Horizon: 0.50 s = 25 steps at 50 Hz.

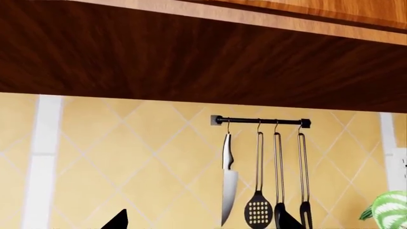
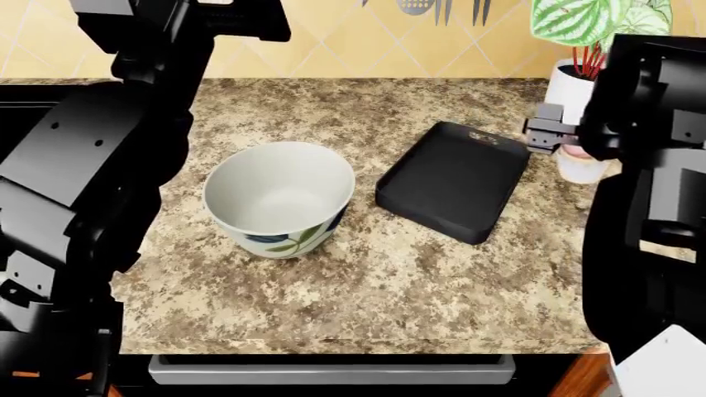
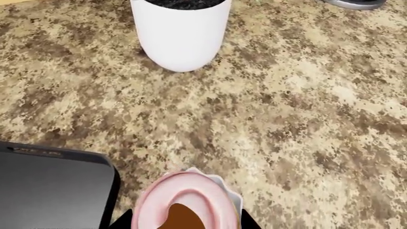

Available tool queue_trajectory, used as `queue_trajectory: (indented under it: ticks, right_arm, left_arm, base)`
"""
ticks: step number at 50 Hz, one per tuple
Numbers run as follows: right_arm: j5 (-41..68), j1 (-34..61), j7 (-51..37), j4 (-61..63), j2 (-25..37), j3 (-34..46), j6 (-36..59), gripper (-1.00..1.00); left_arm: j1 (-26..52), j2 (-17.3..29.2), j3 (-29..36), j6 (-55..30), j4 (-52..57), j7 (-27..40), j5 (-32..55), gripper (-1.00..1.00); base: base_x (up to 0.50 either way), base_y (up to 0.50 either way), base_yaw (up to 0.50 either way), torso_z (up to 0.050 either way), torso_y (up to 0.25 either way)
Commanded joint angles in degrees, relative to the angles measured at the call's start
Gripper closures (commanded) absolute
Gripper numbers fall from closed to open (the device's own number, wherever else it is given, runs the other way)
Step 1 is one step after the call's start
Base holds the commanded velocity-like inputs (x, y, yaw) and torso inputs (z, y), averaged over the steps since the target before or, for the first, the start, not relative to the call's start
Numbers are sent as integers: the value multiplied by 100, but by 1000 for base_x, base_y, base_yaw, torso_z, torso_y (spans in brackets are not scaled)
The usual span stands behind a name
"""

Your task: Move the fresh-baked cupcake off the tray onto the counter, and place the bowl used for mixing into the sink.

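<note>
The pink-frosted cupcake (image 3: 184, 200) sits between the two fingers of my right gripper (image 3: 184, 225), which is shut on it, over the speckled counter (image 3: 305, 119) just past the black tray's corner (image 3: 51, 186). In the head view the cupcake (image 2: 579, 165) peeks out under my right arm, right of the tray (image 2: 452, 178). The white bowl (image 2: 281, 194) with leaf motifs stands upright on the counter (image 2: 364, 281), left of the tray. My left gripper (image 1: 203, 225) is raised facing the wall, fingers wide apart and empty. The sink is hidden behind my left arm.
A white plant pot (image 3: 181, 33) stands on the counter close beyond the cupcake, with its leaves (image 2: 584, 21) at the back right. A utensil rail (image 1: 260, 121) with a knife and spatulas hangs on the tiled wall under a wooden cabinet (image 1: 190, 57).
</note>
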<state>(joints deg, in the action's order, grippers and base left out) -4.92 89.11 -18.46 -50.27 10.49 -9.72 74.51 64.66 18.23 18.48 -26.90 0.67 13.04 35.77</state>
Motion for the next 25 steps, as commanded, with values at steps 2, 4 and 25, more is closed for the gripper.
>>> queue_trajectory:
  ticks: [2, 4, 25]
  right_arm:
    - [-3, -64, -30, 148, 44, -43, 93, 100]
    - [2, -105, -30, 218, 49, -60, 140, 100]
    - [51, -224, 10, 76, 79, -35, 142, 100]
  left_arm:
    - [-4, 13, 16, -4, 12, 9, 21, -100]
    - [-20, 24, 15, -16, 38, 18, 33, -100]
    - [-62, 39, 25, 33, 20, 24, 57, -100]
  base:
    - [0, 0, 0, 0, 0]
    - [0, 0, 0, 0, 0]
    - [0, 0, 0, 0, 0]
